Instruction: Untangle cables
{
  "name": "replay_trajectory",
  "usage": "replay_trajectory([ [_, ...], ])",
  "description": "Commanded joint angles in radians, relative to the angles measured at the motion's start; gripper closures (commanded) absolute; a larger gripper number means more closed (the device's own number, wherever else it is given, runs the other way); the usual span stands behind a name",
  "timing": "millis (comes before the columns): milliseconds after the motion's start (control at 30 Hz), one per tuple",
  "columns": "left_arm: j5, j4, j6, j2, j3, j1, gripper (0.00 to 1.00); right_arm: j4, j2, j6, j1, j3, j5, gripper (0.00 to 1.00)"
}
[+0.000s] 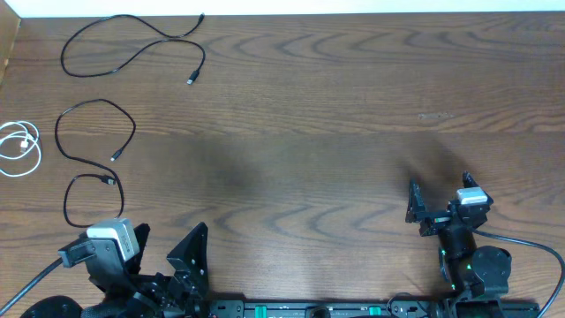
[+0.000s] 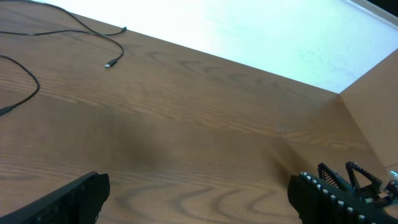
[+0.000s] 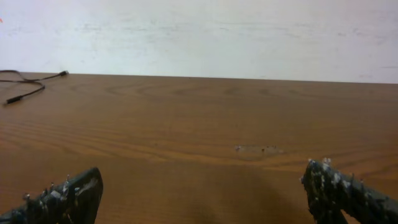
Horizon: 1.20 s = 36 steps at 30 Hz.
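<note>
Cables [image 1: 134,128] line the table's [image 1: 309,132] left edge; left end effector [image 1: 166,240] and right end effector [image 1: 440,194] both gape.

Left gripper [image 1: 174,231] is seen low at the near left, jaws spread wide and empty. Right gripper [image 1: 439,185] is seen at the near right, jaws likewise wide apart and empty. Both arms are folded back over their bases, with fingers pointed toward the far side.

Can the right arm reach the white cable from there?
Probably not: the white cable lies at the far left edge, and the right gripper sits far right, across the whole table.
</note>
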Motion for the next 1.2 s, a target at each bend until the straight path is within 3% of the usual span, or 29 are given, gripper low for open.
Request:
replay_trajectory([
  [0,-0.006,0.002,0.013,-0.001,-0.003,-0.003,0.04,-0.004,-0.01,0.011,-0.005,-0.004,0.013,0.01],
  [1167,-0.006,-0.027,0.013,-0.001,-0.003,-0.003,0.04,-0.001,-0.01,0.011,-0.01,-0.004,0.012,0.01],
])
